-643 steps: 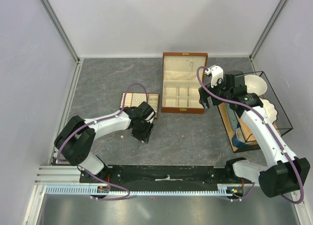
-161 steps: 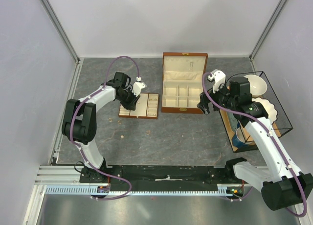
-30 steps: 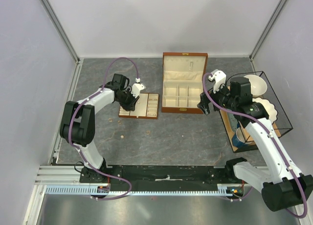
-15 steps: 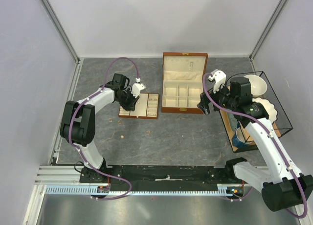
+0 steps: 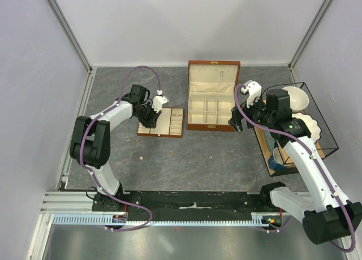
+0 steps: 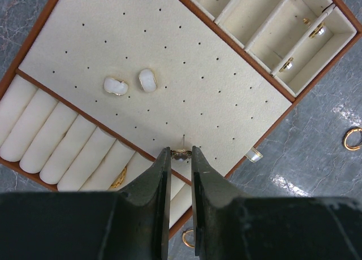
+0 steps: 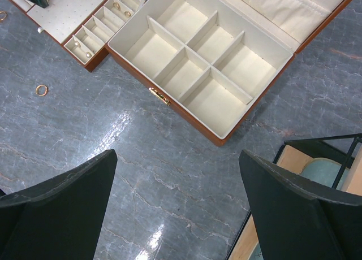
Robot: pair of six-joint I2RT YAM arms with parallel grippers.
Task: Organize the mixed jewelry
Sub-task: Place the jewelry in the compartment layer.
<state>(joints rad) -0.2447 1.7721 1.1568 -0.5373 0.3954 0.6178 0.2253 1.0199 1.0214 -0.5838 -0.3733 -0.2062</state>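
The left hand (image 6: 181, 157) is pinched nearly closed on a tiny stud earring (image 6: 181, 153), holding it just over the near edge of the perforated panel of the tray (image 6: 198, 85). Two white oval earrings (image 6: 116, 86) sit on that panel, and a gold ring (image 6: 353, 138) lies on the grey surface (image 6: 317, 158) beside the tray. The right hand (image 7: 178, 209) hangs spread wide and holds nothing, above the surface near the open box (image 7: 153, 51).
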